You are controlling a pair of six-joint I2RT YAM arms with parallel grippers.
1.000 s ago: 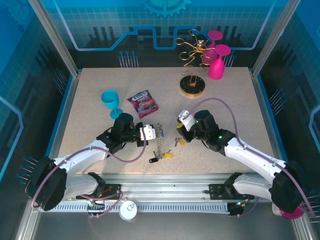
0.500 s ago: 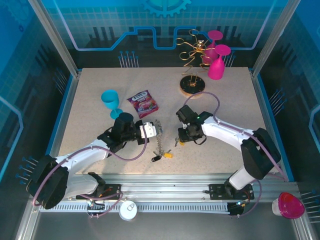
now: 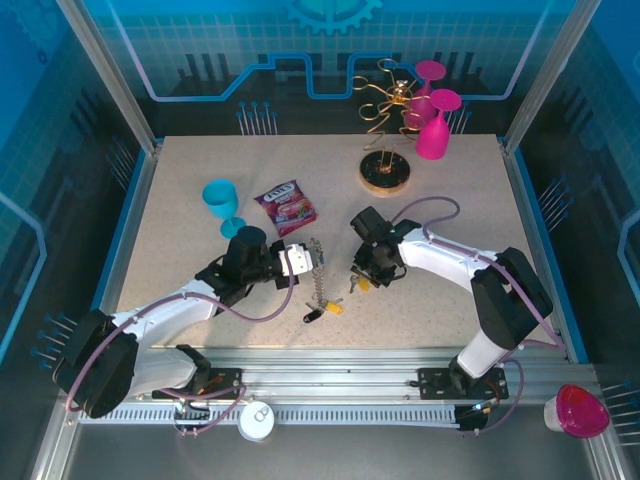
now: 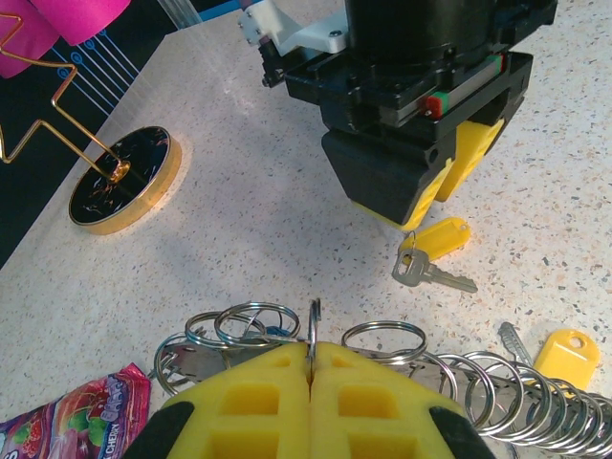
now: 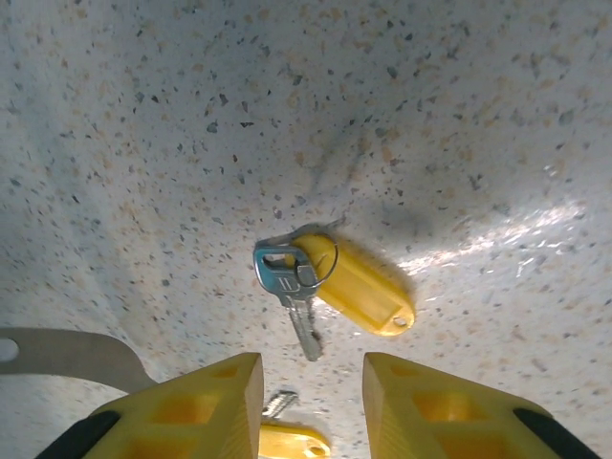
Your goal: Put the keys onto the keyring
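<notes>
Your right gripper (image 5: 313, 368), jaws apart, hovers over a flat, probably light key (image 5: 292, 287) mid-frame; pinch its yellow tag (image 5: 361, 290). Your left gripper (image 4: 311, 359) clamps the keyring (image 4: 313, 320).

Top view overhead; wrist views close, likely sharing key (image 4: 430, 254) (image 5: 330, 282).

A robotics lab test cell: a speckled desk (image 3: 200, 160) fenced by aluminium posts (image 3: 110, 80), blue wall panels (image 3: 250, 40) printed with circuit lines and a gear, left arm (image 3: 160, 315) and right arm (image 3: 450, 265) bolted to a near metal rail (image 3: 330, 365).
</notes>
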